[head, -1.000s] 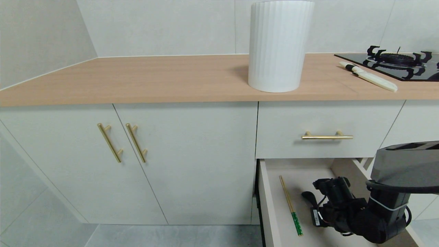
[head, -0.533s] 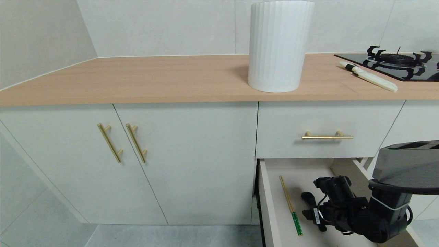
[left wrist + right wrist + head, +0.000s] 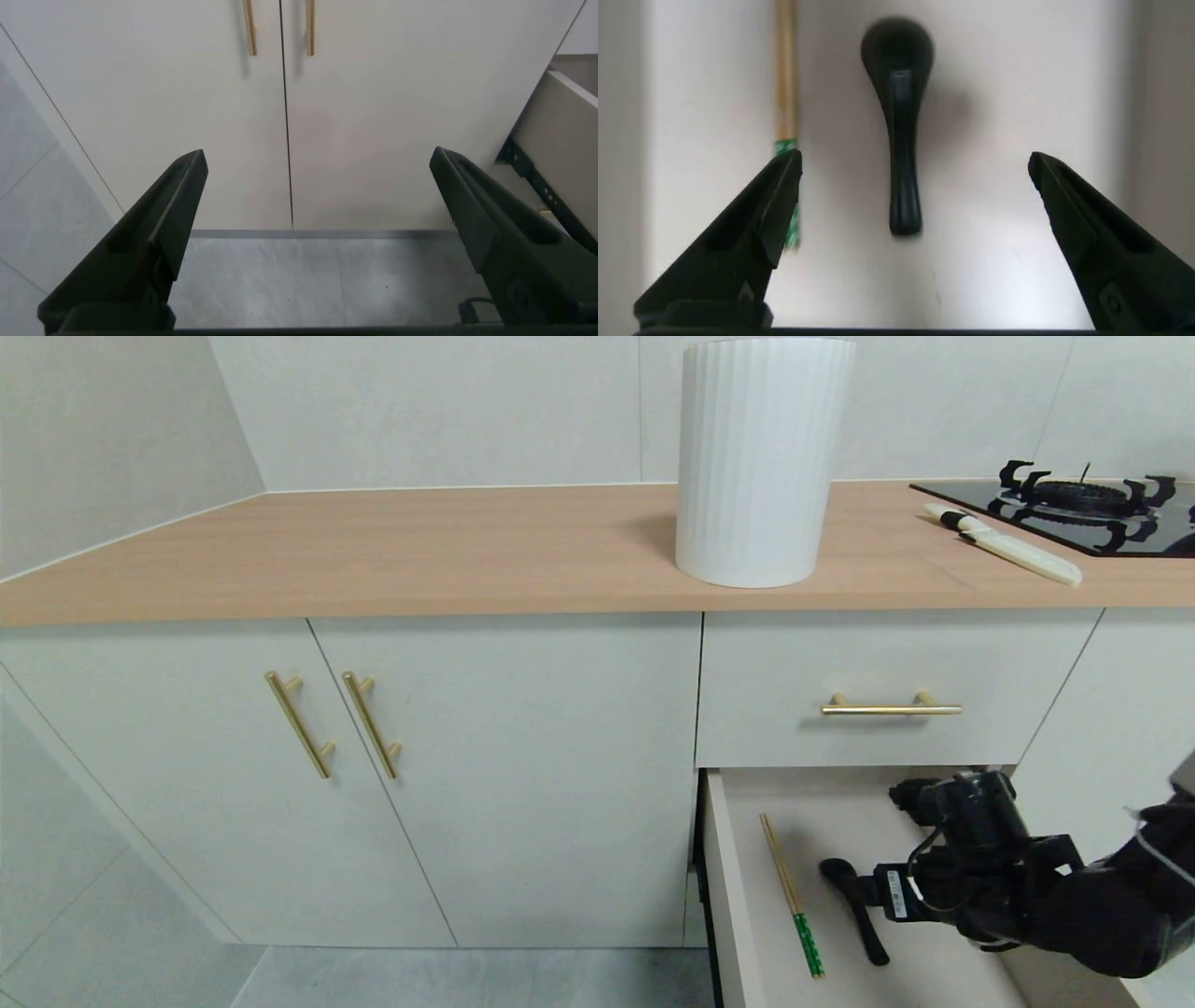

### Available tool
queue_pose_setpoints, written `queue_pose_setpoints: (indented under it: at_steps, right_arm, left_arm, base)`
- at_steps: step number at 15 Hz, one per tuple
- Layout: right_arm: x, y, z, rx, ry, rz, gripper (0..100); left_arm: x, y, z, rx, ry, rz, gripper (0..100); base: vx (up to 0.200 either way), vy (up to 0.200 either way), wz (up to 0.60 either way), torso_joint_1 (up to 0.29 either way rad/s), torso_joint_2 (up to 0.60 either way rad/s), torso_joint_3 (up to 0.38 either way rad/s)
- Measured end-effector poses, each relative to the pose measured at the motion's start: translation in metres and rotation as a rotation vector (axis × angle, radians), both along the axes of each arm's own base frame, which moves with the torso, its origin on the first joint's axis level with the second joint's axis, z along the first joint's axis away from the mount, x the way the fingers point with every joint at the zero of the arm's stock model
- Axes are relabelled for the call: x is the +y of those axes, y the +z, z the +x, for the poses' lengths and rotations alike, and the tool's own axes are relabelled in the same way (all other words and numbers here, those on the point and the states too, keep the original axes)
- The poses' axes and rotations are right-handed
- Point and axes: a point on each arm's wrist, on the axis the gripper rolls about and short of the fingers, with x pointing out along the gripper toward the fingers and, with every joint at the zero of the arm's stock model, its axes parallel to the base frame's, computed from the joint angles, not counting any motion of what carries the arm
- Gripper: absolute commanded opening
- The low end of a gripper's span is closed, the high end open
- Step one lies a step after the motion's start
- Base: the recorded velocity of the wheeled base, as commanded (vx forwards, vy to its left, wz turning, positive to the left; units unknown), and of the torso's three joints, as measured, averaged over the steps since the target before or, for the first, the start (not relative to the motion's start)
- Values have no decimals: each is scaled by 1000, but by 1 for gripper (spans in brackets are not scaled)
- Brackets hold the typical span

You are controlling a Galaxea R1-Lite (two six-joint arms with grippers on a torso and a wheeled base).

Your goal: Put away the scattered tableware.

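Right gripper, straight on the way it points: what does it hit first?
Probably the black spoon, centred between the open jaws of the right gripper, flat on the drawer floor; chopsticks lie off-line. Depth unclear.

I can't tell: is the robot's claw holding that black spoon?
No: the black spoon lies free on the drawer floor beside the chopsticks, with the right gripper open above it.

Up above my right hand [image 3: 901, 894] I see a tall white ribbed container [image 3: 754, 462] standing upright on the wooden tabletop [image 3: 420, 546]. Farther up, out to the hand's right, sits a black gas hob [image 3: 1074, 504]. Directly over the hand is a closed drawer front [image 3: 784, 663] with a gold bar handle [image 3: 891, 709]. Well off to its left, two pale cabinet doors [image 3: 504, 775] carry gold handles [image 3: 372, 724], with grey floor tiles [image 3: 467, 978] beneath.
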Motion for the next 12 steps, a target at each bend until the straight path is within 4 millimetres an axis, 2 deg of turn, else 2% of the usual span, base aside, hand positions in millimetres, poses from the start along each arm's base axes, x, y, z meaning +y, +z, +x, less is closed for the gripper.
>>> queue_pose_setpoints:
  at_steps: [7, 9, 12]
  right_arm:
    - [-1, 110, -68, 9, 115, 22, 100]
    - [2, 128, -81, -29, 152, 38, 100]
    - [1, 138, -89, -73, 165, 55, 100]
  left_arm:
    - [0, 0, 0, 0, 0, 0, 100]
    - [0, 0, 0, 0, 0, 0, 100]
    - [0, 0, 0, 0, 0, 0, 100]
  base:
    - [0, 0, 0, 0, 0, 0]
    - [0, 0, 0, 0, 0, 0]
    - [0, 0, 0, 0, 0, 0]
